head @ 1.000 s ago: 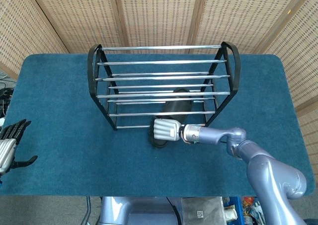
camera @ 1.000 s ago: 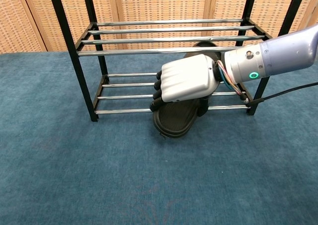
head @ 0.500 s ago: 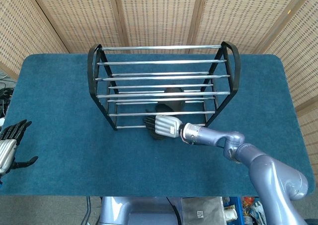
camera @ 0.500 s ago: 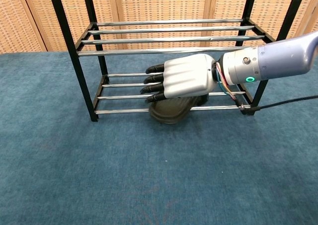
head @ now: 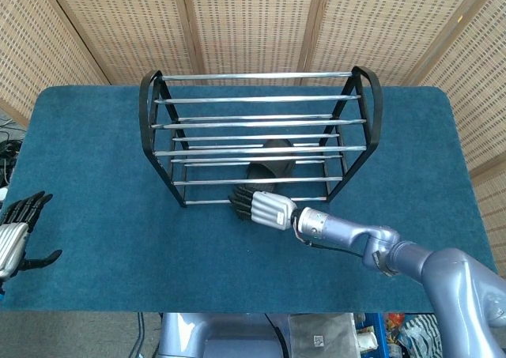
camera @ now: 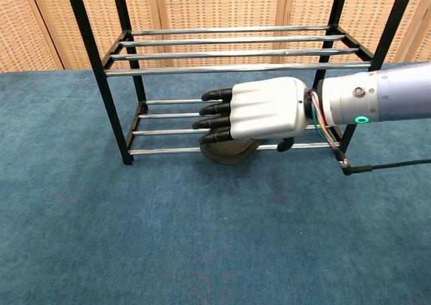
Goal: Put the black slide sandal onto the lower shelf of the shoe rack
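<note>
The black slide sandal [head: 271, 163] lies on the lower shelf of the black shoe rack [head: 148, 114], seen through the chrome rails in the head view. In the chest view only its near end [camera: 227, 154] shows, poking out over the front rail [camera: 161, 149]. My right hand [camera: 261, 112] hovers flat right above that end with its fingers stretched out to the left, holding nothing; whether it touches the sandal I cannot tell. The head view places this right hand [head: 263, 205] at the rack's front edge. My left hand [head: 16, 230] rests far left, fingers apart and empty.
The rack [camera: 101, 69] stands mid-table on a blue cloth [head: 95, 152]. Its upper shelf [camera: 229, 49] carries nothing. Woven screens close off the back. A black cable [camera: 390, 165] trails from the right wrist over the cloth.
The right hand's fingers uncurled from the sandal and stretched flat. The sandal slid further into the lower shelf, and the hand has drawn back a little toward the rack's front.
</note>
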You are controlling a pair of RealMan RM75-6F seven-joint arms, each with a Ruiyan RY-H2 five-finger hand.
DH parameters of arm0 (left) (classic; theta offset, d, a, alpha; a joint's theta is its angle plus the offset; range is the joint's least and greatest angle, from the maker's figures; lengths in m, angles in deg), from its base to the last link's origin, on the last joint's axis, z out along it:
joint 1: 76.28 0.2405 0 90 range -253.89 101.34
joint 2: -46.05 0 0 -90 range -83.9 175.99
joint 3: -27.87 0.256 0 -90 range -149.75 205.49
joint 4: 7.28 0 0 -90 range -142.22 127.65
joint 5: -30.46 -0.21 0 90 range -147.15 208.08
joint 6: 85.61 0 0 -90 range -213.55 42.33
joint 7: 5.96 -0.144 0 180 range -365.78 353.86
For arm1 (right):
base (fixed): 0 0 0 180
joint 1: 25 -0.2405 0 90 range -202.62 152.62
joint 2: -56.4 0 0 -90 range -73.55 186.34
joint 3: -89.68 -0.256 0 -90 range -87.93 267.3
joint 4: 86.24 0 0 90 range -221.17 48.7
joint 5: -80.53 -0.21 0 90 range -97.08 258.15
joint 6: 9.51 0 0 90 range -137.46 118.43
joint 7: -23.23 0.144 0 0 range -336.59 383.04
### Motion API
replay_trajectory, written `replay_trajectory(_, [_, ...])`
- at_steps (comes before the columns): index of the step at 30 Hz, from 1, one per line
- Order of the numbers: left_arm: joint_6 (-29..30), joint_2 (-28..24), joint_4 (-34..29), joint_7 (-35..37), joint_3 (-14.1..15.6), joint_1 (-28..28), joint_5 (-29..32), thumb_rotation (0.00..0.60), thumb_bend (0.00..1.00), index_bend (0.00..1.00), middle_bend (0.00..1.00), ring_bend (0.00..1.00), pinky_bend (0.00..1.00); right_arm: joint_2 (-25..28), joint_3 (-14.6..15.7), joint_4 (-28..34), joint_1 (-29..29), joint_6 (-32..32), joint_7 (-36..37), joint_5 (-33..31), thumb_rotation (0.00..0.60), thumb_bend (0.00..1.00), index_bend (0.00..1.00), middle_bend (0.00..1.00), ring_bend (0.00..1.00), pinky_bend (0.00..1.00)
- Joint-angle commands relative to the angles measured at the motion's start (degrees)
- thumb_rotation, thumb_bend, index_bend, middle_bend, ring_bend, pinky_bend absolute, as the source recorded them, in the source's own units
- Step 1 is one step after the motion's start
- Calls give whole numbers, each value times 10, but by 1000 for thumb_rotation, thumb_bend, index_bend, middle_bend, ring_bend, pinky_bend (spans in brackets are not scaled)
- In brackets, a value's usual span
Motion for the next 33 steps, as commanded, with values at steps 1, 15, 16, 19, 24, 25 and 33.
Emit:
replay_trajectory(1, [2,0,-1,0,1,1,-2,600,239,0,0,0,0,20,2,38,22,24,-13,-4,600,118,0,0,0,0])
replay_trajectory(15, [40,11,-8,-38,6,16,-19,600,239,0,0,0,0,113,55,126,173,167,65,-33,600,87,0,0,0,0])
replay_trajectory(16, [42,11,-9,-40,7,17,-21,600,239,0,0,0,0,120,59,128,187,179,74,-38,600,59,0,0,0,0])
replay_trajectory(19, [48,12,-12,-45,9,20,-27,600,240,0,0,0,0,139,67,137,221,201,103,-56,600,6,0,0,0,0])
replay_trajectory(24, [84,33,-15,-101,3,33,-18,600,239,0,0,0,0,186,75,191,295,231,146,-118,600,0,0,0,0,0])
replay_trajectory(25, [95,41,-16,-112,2,37,-18,600,239,0,0,0,0,198,73,215,313,236,152,-140,600,0,0,0,0,0])
replay_trajectory(33, [144,61,4,-94,11,68,-42,600,239,0,0,0,0,280,78,354,453,306,244,-266,600,0,0,0,0,0])
